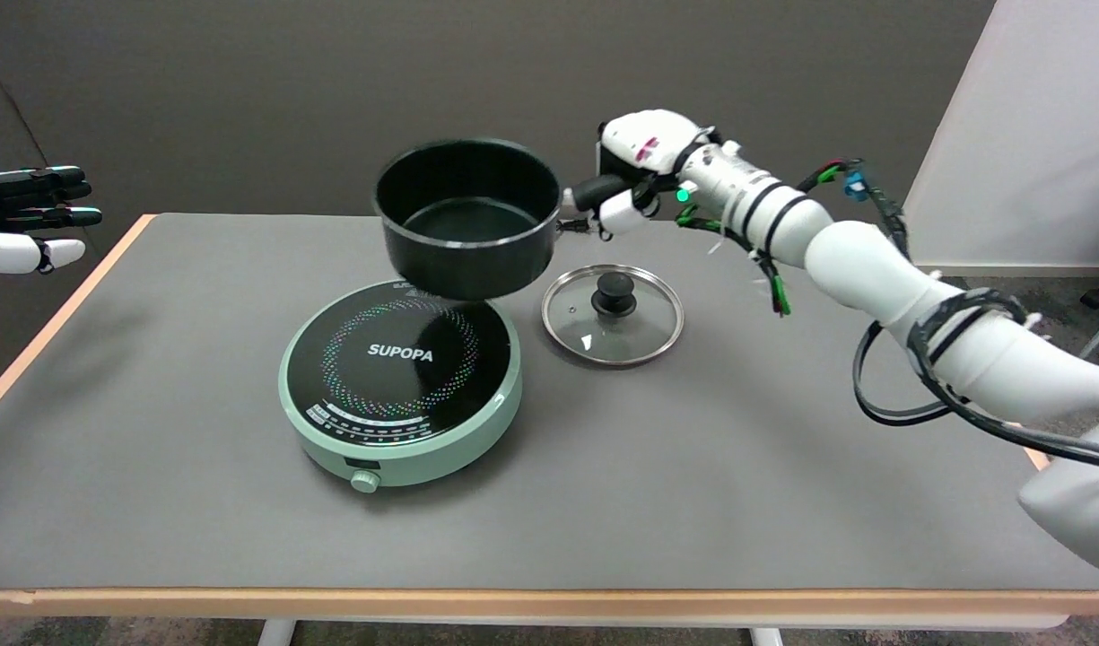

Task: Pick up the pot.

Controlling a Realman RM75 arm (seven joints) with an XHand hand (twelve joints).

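The black pot (466, 218) hangs in the air above the far edge of the green cooktop (401, 384), clear of its plate. The right hand (643, 166) grips the pot's handle (597, 192). Rigid metal, probably fairly heavy and tip-prone when held by the handle alone; that handle is the only sensible hold. The cooktop reads "SUPOPA"; its smaller markings are illegible. A glass lid (613, 313) lies just right of the cooktop.
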